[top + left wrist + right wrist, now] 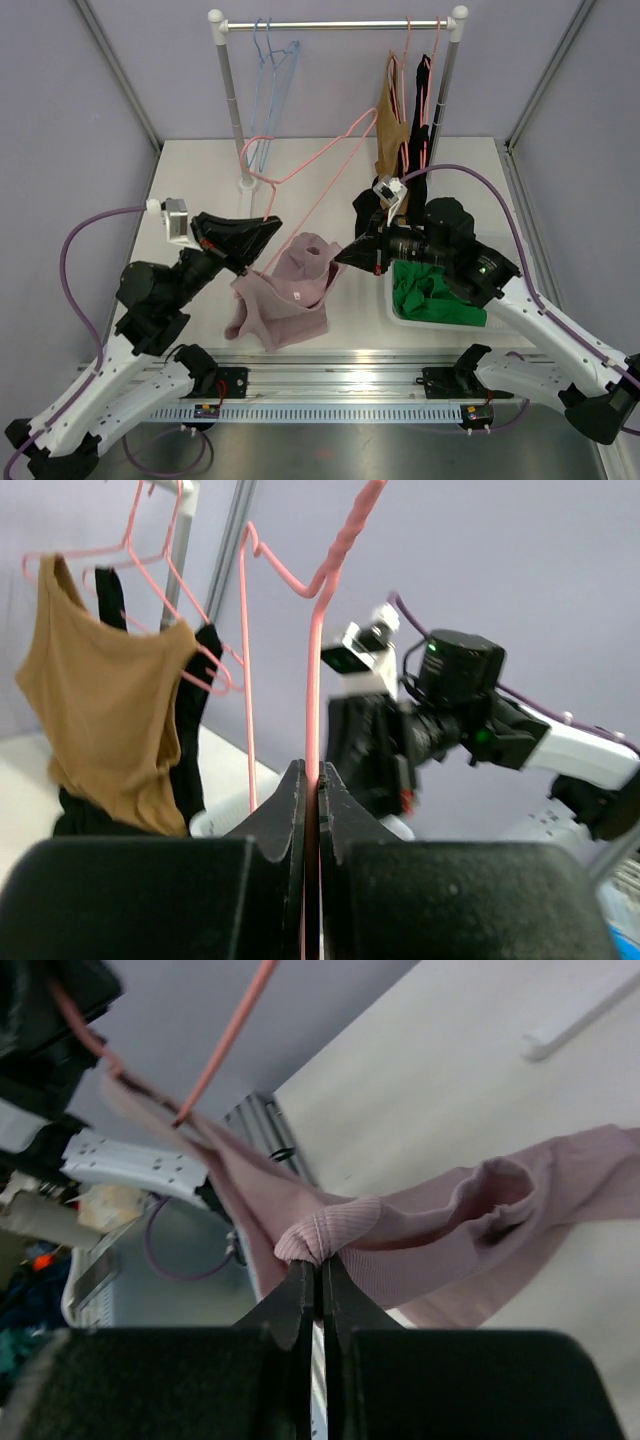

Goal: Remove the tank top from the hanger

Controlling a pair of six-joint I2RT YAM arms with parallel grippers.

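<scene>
I read the left gripper (311,780) closed on the wire of the pink hanger (316,670). The right gripper (320,1272) clamps 1 fold of the tank top (288,295), which sags onto the table (190,180) at that gripper's 8 o'clock.

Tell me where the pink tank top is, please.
In the top view the pink tank top hangs centrally between the left gripper clamping its hanger and the right gripper pinching its fabric.

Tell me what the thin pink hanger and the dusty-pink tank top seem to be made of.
The thin pink hanger: likely metal wire with a smooth pink coating, judging by its twisted neck. The dusty-pink tank top: soft ribbed knit fabric, matte; ribs show at the pinched fold, and it drapes limply.
</scene>
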